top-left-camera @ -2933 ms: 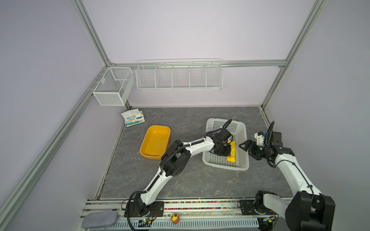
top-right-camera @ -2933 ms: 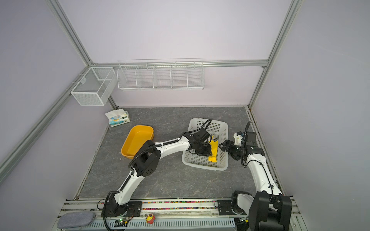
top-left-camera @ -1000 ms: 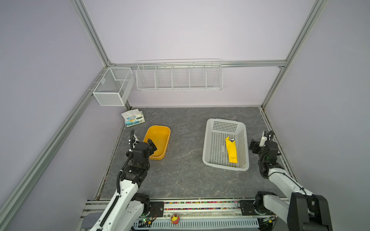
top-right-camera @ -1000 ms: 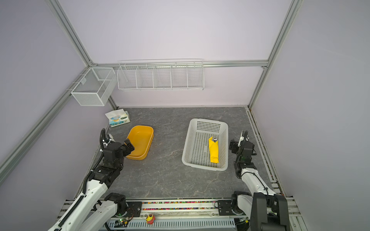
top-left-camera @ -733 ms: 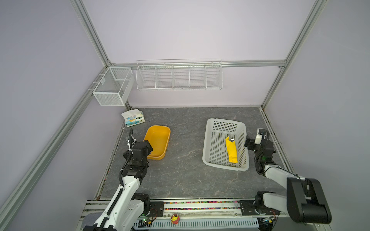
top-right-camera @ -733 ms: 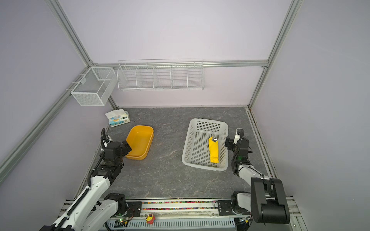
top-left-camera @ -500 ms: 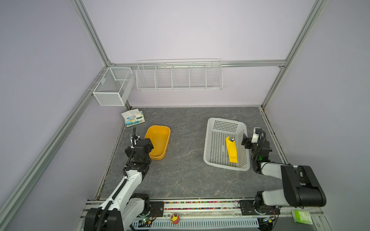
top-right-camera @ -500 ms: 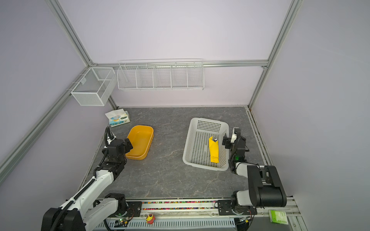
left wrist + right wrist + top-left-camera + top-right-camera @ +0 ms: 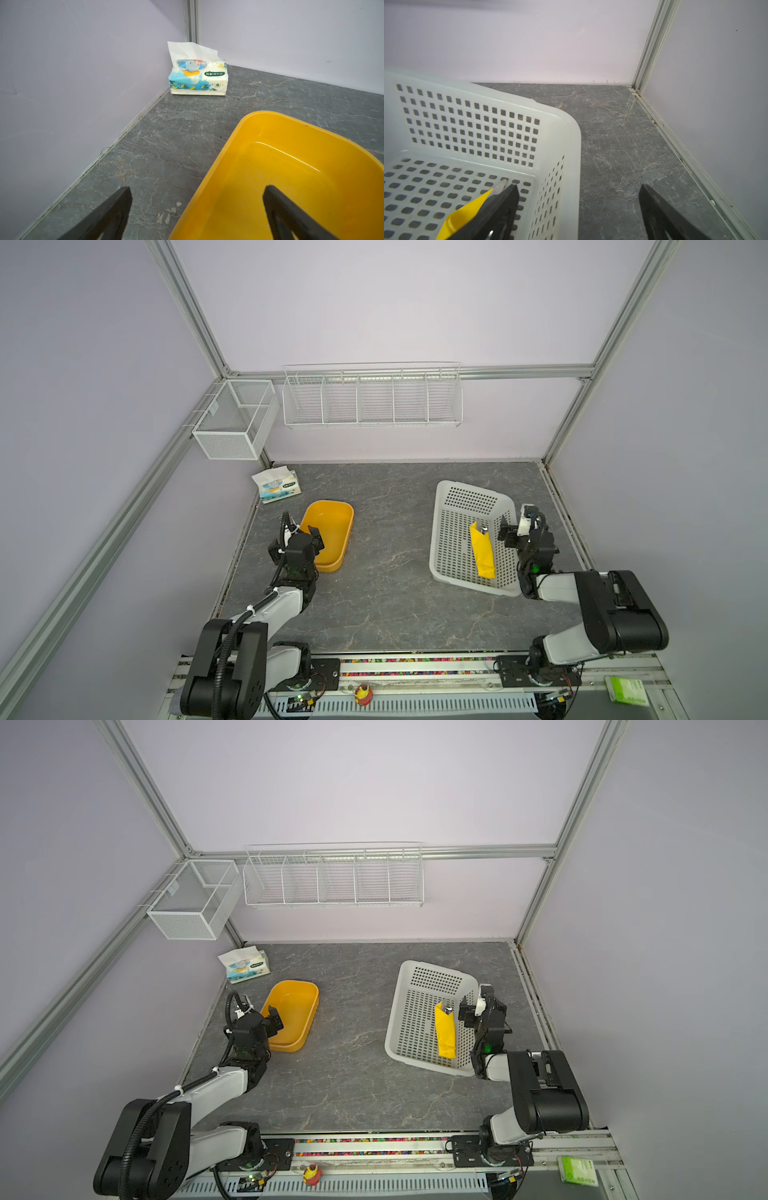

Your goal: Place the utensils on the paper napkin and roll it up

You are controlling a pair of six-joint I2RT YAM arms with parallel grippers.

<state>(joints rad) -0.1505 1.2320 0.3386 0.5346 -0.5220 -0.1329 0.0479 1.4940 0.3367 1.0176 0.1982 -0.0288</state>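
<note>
Right gripper [image 9: 578, 190] agape at basket [image 9: 571, 128] rim, arm [image 9: 557, 587] folded low.

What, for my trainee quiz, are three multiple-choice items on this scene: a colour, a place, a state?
1. What colour is the plastic tray by the left gripper? A white; B orange-yellow; C blue.
2. Where is the rolled yellow paper napkin? A in the white perforated basket; B in the tray; C in the left gripper.
3. How is the right gripper? A open, empty; B shut on the napkin; C shut on the basket rim.
Key: 1 B, its walls are orange-yellow; 2 A, it lies on the basket floor; 3 A, jaws wide apart, gripping nothing.
</note>
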